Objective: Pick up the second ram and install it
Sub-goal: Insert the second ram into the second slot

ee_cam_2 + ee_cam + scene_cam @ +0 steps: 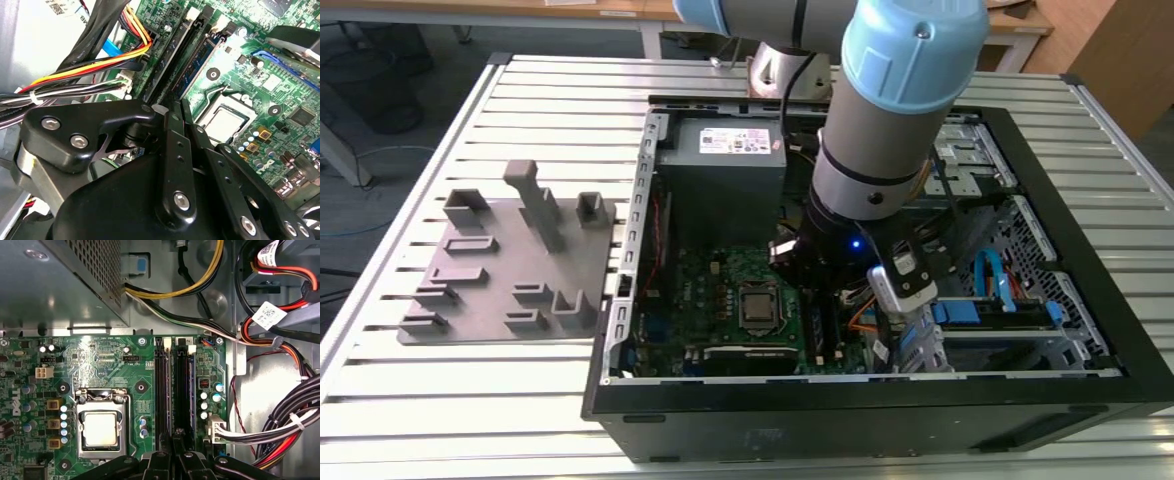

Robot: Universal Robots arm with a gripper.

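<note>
1. Slatted metal table [467,400] is being used as the work surface; an open computer case [1067,390] is being supported on it, with a grey holder tray [480,290] lying on the exterior view's left of the case, well apart from the gripper.
2. Gripper [175,452] is being held low inside the case, directly over the memory slots [172,390] of the green motherboard [100,360].
3. Black fingers [172,150] are being kept close together, with only a narrow gap between them; whether anything is being gripped cannot be told.
4. Second ram [197,62] is being seen as a blue board standing in a slot just ahead of the fingertips; whether it is fully seated cannot be told.
5. Processor socket [100,427] is being seen just beside the gripper, and bundled cables [280,425] on its other side.
</note>
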